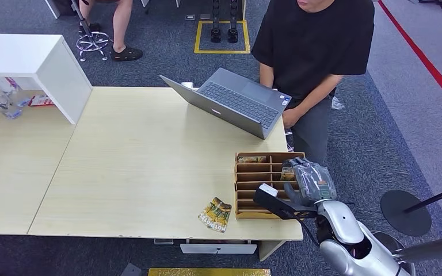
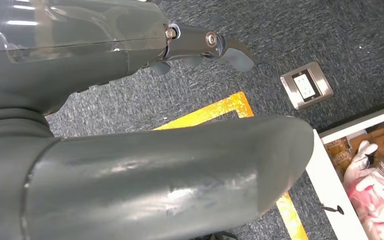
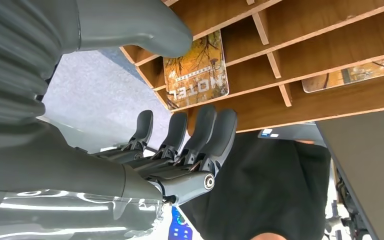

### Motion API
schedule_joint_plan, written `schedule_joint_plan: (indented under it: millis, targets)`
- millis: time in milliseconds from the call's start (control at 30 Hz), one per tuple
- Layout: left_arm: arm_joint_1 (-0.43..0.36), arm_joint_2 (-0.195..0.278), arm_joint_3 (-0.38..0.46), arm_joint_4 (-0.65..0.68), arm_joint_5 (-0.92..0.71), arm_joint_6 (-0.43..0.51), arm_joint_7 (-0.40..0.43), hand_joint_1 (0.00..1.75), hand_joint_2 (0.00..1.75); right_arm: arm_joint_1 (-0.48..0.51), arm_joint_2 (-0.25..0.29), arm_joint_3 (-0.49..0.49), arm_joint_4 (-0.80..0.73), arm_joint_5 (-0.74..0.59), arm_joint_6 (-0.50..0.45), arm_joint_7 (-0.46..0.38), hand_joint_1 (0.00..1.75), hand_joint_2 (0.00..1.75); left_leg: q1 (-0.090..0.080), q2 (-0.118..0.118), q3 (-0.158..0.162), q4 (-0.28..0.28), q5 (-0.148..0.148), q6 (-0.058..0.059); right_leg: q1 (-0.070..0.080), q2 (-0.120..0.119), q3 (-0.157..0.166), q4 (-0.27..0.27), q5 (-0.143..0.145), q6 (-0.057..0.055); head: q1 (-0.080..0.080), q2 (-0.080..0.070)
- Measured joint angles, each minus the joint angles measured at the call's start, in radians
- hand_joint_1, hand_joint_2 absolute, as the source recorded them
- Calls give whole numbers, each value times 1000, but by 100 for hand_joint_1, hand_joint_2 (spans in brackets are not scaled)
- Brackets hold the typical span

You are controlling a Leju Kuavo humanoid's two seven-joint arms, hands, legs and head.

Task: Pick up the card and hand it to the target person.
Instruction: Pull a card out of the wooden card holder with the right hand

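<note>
A wooden slotted card holder (image 1: 252, 185) stands at the table's right front corner. A card printed "HOTEL" (image 3: 196, 70) leans in one of its right-hand slots (image 1: 288, 171). My right hand (image 1: 312, 183) hovers over that slot, thumb (image 3: 145, 30) at one end of the card and fingers (image 3: 195, 135) at the holder's edge past the other end, spread and gripping nothing. A person in a black shirt (image 1: 316, 46) sits at the table by the laptop. My left hand (image 2: 180, 165) hangs over the carpet, holding nothing.
An open grey laptop (image 1: 233, 103) sits just beyond the holder. Two loose cards (image 1: 215, 214) lie near the table's front edge, left of the holder. Another card (image 3: 350, 75) lies in a neighbouring slot. A white box (image 1: 29, 63) stands far left.
</note>
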Motion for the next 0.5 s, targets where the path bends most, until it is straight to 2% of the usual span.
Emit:
schedule_joint_plan:
  millis: [233,500]
  targets:
    - [0,0,0,0,-4,0,1,0,0,-2,-11,0,7,-6,-2,3,70,175,0,0,0,0,0,0,0,0,0,0,0,0,0,0]
    - [0,0,0,0,-7,-1,1,0,0,-8,-17,-2,8,-11,-8,6,69,175,0,0,0,0,0,0,0,0,0,0,0,0,0,0]
